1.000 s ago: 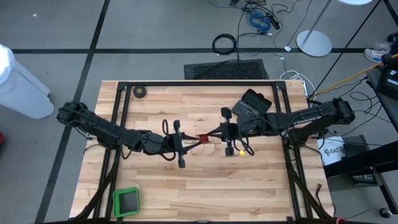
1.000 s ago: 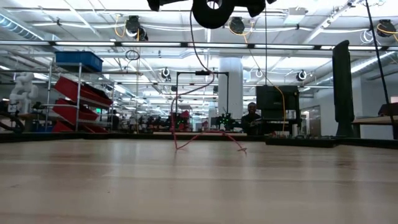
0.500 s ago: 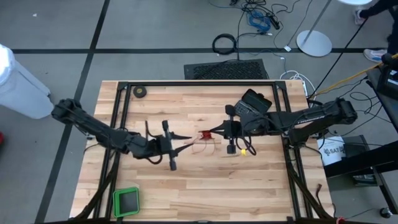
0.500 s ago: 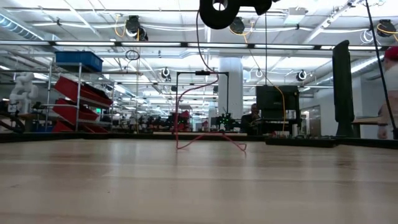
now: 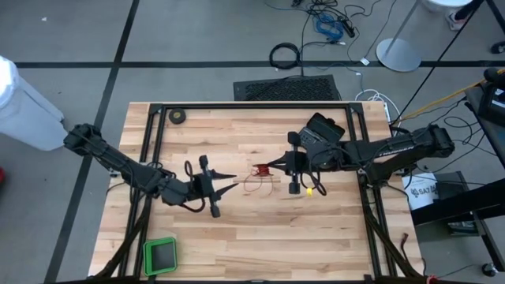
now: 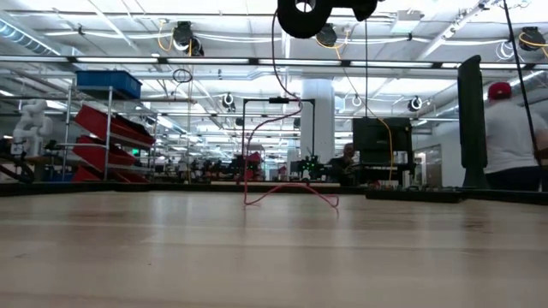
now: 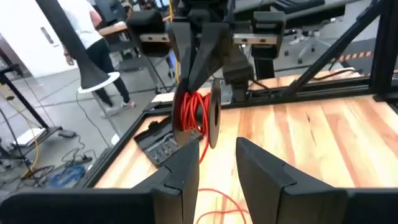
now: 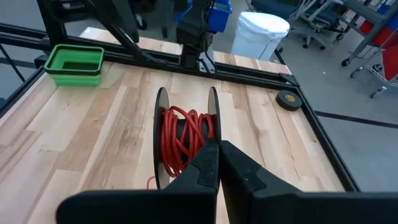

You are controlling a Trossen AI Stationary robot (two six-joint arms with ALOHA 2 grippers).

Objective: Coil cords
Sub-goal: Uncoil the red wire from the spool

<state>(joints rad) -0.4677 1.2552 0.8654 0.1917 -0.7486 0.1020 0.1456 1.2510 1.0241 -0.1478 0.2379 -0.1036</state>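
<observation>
The wooden table fills the middle of the high view, boxed in by a black frame. Both arms are stretched in from the sides, so the grippers face each other near the centre of the picture.

The right gripper is seen just right of centre, and its fingers are clamped on the black reel, which is held off the table. In the right wrist view the red wire is wound in a bundle between the reel's two black discs, with the finger tips pressed together right in front of it. From the low view the reel is found at the top edge, and a loose strand of wire is hung down from it to a loop lying on the wood.

The left gripper is parked a bit left of centre, apart from the reel; its fingers are spread part-way with nothing between them.

Smaller stuff: a green tray is spotted at the lower left corner of the table, and a black tape roll at the upper left.
</observation>
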